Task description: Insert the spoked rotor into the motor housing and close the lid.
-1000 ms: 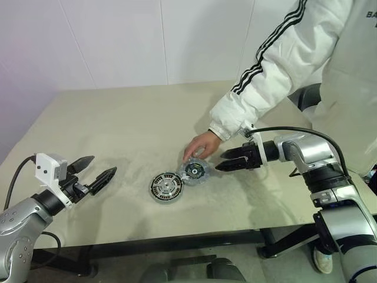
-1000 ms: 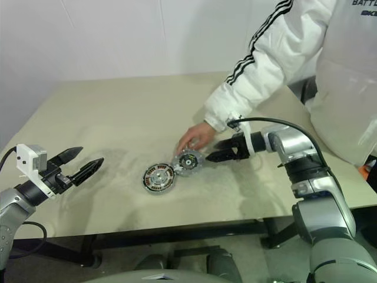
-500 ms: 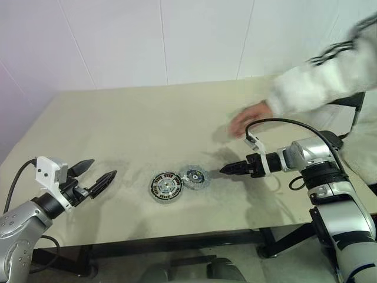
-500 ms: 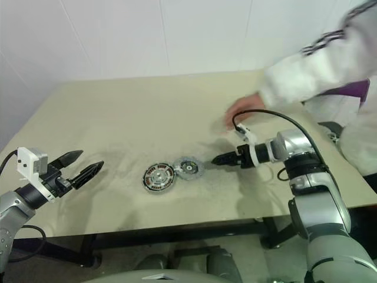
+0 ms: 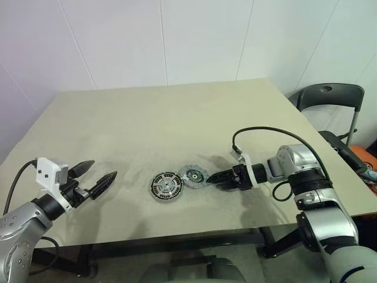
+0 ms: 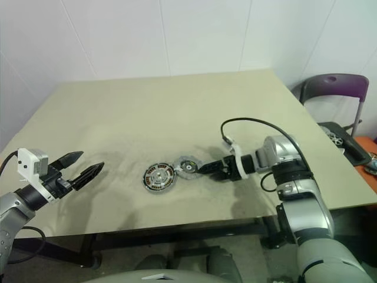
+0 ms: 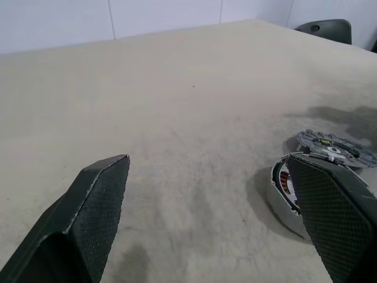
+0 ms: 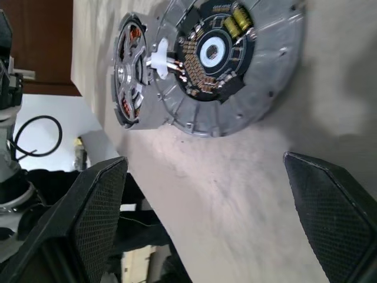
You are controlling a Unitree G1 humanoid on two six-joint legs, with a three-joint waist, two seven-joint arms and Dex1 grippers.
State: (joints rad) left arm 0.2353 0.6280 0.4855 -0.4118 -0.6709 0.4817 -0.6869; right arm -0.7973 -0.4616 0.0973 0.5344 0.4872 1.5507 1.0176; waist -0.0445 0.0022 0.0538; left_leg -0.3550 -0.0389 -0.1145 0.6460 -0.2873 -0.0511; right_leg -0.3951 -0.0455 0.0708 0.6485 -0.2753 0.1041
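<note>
Near the table's front middle lies the motor housing (image 5: 166,186), a dark-rimmed disc with silvery spokes and copper between them. The lid is not closed on it. The lid, a smaller grey round piece with an uneven outline, rests at its right with its edge over the housing's rim (image 8: 132,71). In the right wrist view the lid (image 8: 235,65) shows a dark circuit board around a pale centre. My right gripper (image 5: 215,177) is open, low over the table, tips just right of the lid. My left gripper (image 5: 103,170) is open, well left of both parts.
The beige table (image 5: 153,124) ends close in front of the parts. A grey chair (image 5: 327,94) stands past the table's right side. A black cable (image 5: 259,132) arcs over my right forearm.
The person's arm and hand have left the table and the view. My right gripper has rolled and come down and left to the grey piece. My left gripper has kept still.
</note>
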